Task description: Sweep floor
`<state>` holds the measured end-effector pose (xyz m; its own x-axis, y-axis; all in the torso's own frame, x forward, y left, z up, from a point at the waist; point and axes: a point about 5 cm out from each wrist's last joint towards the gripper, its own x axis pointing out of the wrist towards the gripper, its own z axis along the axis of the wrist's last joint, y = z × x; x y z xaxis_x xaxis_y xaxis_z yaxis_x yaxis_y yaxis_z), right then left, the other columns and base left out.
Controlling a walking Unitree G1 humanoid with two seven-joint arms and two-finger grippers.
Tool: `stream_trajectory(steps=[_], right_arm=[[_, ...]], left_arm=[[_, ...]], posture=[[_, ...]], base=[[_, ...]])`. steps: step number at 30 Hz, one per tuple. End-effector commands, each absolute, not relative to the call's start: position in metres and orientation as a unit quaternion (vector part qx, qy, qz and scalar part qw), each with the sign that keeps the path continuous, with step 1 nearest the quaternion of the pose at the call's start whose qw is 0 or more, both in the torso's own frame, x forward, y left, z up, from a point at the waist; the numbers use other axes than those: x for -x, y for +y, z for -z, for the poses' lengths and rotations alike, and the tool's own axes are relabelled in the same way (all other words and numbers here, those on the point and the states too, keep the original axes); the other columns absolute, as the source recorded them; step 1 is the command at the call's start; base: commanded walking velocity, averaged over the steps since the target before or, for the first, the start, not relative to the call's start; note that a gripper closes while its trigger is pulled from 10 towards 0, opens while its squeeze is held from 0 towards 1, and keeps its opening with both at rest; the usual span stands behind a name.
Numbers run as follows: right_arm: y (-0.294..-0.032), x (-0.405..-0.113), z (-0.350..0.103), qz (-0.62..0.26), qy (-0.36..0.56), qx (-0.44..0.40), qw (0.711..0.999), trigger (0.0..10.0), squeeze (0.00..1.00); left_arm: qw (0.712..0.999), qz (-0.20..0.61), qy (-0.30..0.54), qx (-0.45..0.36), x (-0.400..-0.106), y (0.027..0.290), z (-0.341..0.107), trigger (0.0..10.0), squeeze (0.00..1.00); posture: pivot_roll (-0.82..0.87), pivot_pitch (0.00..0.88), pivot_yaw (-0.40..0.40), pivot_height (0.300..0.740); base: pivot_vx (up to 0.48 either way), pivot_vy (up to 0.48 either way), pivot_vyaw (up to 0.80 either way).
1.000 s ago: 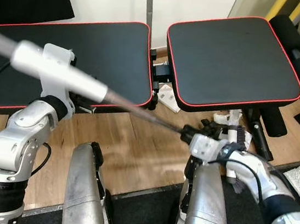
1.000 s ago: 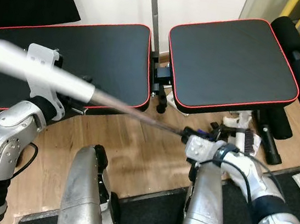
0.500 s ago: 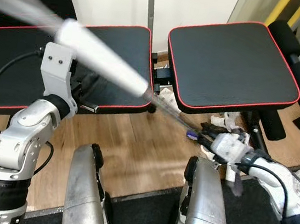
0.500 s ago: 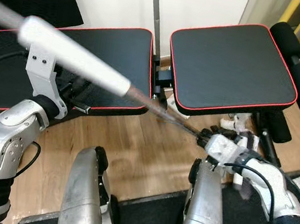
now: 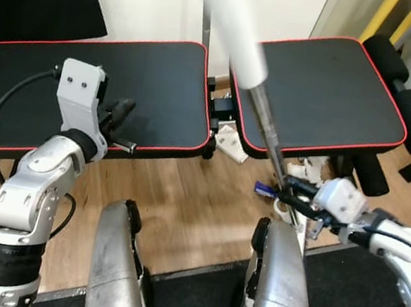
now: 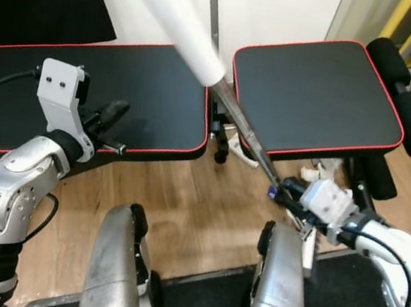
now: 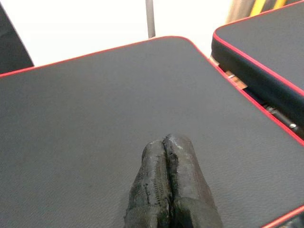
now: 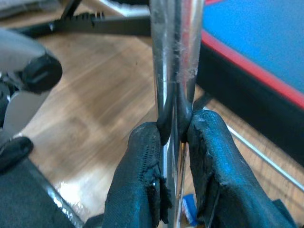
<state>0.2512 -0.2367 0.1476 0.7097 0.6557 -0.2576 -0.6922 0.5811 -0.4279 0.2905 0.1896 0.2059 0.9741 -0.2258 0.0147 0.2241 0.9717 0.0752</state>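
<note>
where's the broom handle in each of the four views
Left eye view: the broom handle runs from top centre down to the right gripper.
Right eye view: it slants from upper left down to that gripper.
Left wrist view: I can't find it there; closed left gripper over the left bench pad.
Right wrist view: upright metal shaft pinched between the fingers.
Shared landmark: red-edged bench pad.
</note>
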Motion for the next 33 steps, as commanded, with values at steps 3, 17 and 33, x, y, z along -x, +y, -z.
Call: stream_trajectory(steps=[3,17,33], right_arm=[[-0.236,-0.248,-0.168,-0.38,0.016,0.227,0.897,10.0,0.0],[-0.241,-0.242,-0.212,-0.372,-0.012,0.124,0.92,10.0,0.0],[-0.251,-0.248,-0.208,-0.291,0.033,0.145,0.945,10.0,0.0]], left_arm=[[0.993,0.114,-0.007,-0.034,-0.291,0.19,-0.201,10.0,0.0],[0.994,0.104,-0.021,-0.022,-0.301,0.186,-0.203,10.0,0.0],[0.996,0.073,-0.038,-0.023,-0.315,0.179,-0.2,10.0,0.0]], posture=[[0.12,0.116,-0.03,0.475],[0.11,0.075,-0.034,0.5],[0.08,0.008,-0.037,0.55]], base=[[0.0,0.0,0.0],[0.0,0.0,0.0],[0.0,0.0,0.0]])
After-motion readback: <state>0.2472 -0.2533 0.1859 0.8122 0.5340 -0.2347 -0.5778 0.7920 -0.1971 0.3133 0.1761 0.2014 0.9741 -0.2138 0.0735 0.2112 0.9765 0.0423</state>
